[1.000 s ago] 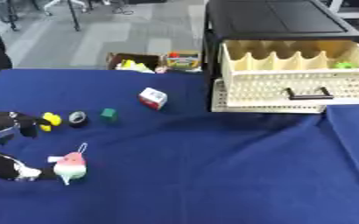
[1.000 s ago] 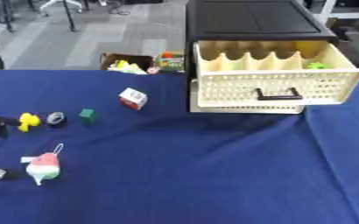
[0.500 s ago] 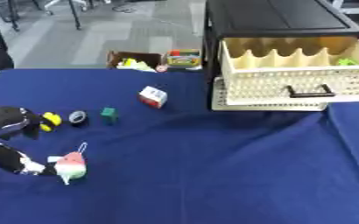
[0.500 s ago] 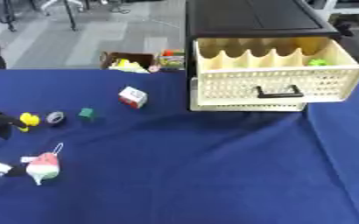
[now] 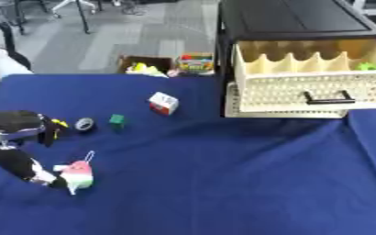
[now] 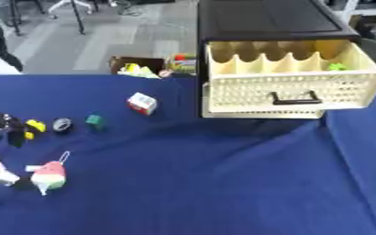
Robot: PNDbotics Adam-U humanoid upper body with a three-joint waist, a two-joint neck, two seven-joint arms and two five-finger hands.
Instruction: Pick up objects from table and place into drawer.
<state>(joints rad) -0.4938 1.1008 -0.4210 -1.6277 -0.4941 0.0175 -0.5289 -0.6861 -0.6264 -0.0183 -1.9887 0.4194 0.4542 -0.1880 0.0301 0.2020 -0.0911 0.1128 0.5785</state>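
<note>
A cream drawer (image 5: 312, 87) stands pulled out of a black cabinet (image 5: 295, 20), with a small green thing (image 5: 368, 66) in its right rear compartment. On the blue cloth lie a red and white cube (image 5: 163, 103), a small green block (image 5: 117, 120), a grey ring (image 5: 85, 124), a yellow piece (image 5: 59, 124) and a pink and green toy (image 5: 77, 175). My left hand (image 5: 14, 124) is at the left edge, open. Its fingers reach toward the yellow piece, and its thumb (image 5: 27, 167) points at the toy, the tip against the toy's left side. My right hand shows in no view.
A blue cloth covers the table (image 5: 223, 183). Past the far edge, an open box (image 5: 147, 66) of colourful items sits on the floor beside a small carton (image 5: 194, 62). Chair legs stand further back.
My left hand has moved a little right and further onto the table, its thumb tip against the pink and green toy. The objects have not moved.
</note>
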